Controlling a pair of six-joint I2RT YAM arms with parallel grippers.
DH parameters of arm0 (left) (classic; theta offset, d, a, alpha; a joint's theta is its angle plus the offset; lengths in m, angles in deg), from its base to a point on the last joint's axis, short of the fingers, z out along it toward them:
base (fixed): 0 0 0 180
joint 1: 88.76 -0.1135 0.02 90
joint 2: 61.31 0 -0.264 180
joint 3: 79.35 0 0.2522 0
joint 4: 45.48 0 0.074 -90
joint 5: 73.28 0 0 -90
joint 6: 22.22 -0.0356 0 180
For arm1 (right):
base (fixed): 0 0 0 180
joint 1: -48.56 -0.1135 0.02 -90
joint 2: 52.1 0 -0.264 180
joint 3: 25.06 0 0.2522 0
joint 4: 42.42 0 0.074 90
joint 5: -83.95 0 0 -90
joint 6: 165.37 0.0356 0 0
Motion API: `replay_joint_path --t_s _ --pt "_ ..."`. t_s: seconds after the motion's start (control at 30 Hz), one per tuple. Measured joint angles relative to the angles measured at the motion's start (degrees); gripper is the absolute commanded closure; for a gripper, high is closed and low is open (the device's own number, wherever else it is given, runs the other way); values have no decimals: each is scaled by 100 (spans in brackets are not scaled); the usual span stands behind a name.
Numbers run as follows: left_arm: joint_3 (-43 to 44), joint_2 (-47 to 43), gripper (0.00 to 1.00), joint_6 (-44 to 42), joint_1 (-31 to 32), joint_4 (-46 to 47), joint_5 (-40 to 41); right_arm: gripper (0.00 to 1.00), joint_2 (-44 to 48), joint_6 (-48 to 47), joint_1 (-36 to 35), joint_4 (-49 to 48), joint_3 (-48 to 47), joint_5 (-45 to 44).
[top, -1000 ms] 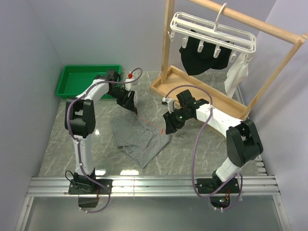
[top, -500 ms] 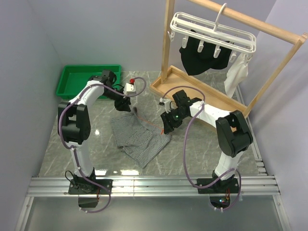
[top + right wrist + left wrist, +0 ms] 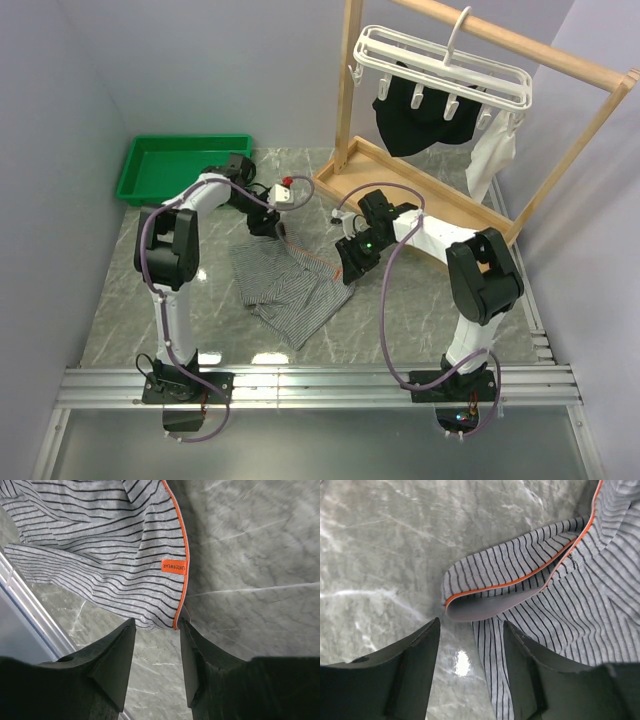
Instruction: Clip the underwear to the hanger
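The underwear (image 3: 290, 288), grey with fine dark stripes and an orange-trimmed waistband, lies crumpled on the marble table between the arms. My left gripper (image 3: 266, 226) hovers low over its far left corner. In the left wrist view my left gripper (image 3: 471, 625) is open, the folded waistband corner (image 3: 510, 582) just ahead of its fingertips and a strip of cloth under the gap. My right gripper (image 3: 348, 268) stands at the underwear's right corner. In the right wrist view my right gripper (image 3: 156, 625) is open and its right fingertip (image 3: 186, 630) touches the orange hem. The white hanger (image 3: 440, 62) hangs on the wooden rack.
The wooden rack (image 3: 345, 110) with its base tray stands at the back right. A black garment (image 3: 420, 120) and a small white cloth (image 3: 490, 160) hang from the hanger's clips. A green tray (image 3: 175, 165) sits at the back left. An orange label (image 3: 174, 566) marks the waistband.
My left gripper has swung its wrist round and dropped nearer to the underwear's far corner. My right gripper has edged slightly closer to the right corner. The cloth has barely shifted.
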State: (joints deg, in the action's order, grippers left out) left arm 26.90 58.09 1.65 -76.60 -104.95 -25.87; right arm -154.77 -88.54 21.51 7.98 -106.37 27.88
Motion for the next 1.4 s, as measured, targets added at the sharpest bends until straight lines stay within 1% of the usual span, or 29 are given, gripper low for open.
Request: replay_joint_path --t_s 0.17,0.2,0.23,0.27,0.33,0.37,0.43,0.47,0.53,0.57,0.63,0.77,0.9,1.03,1.2,1.4 --pt "-101 31 42 -343 236 155 245 63 -157 -66 -4 216 -68 96" --pt "-122 39 43 -380 293 219 297 67 -173 -81 -4 225 -72 107" --pt "-133 48 44 -402 337 264 341 69 -173 -90 -4 240 -72 114" --pt "-142 63 48 -431 389 326 393 73 -173 -96 -7 256 -72 120" --pt "-142 90 54 -457 455 433 448 76 -170 -109 -7 260 -72 125" --pt "-142 105 65 -461 474 481 459 80 -170 -111 -7 267 -72 120" --pt "-142 136 79 -459 494 549 498 83 -164 -127 -7 269 -72 105" --pt "-142 146 90 -479 492 570 507 86 -160 -131 -7 271 -72 94" --pt "-140 149 96 -479 492 590 527 90 -131 -146 -7 282 -76 39" --pt "-136 149 100 -481 490 597 531 95 -111 -160 -7 295 -85 7" --pt "-107 149 100 -446 476 575 538 100 -59 -190 9 332 -133 -79" --pt "116 146 100 -271 407 452 520 100 133 -278 98 426 -299 -295" --pt "247 -92 100 162 225 411 507 100 501 -457 339 533 -570 -614" --pt "247 -754 100 776 42 448 516 100 968 -763 463 562 -935 -994" --pt "286 -1801 100 1471 -7 551 629 100 1502 -1241 448 645 -1355 -1451" --pt "286 -2778 100 1908 28 389 621 100 1926 -1659 442 894 -1784 -1843"
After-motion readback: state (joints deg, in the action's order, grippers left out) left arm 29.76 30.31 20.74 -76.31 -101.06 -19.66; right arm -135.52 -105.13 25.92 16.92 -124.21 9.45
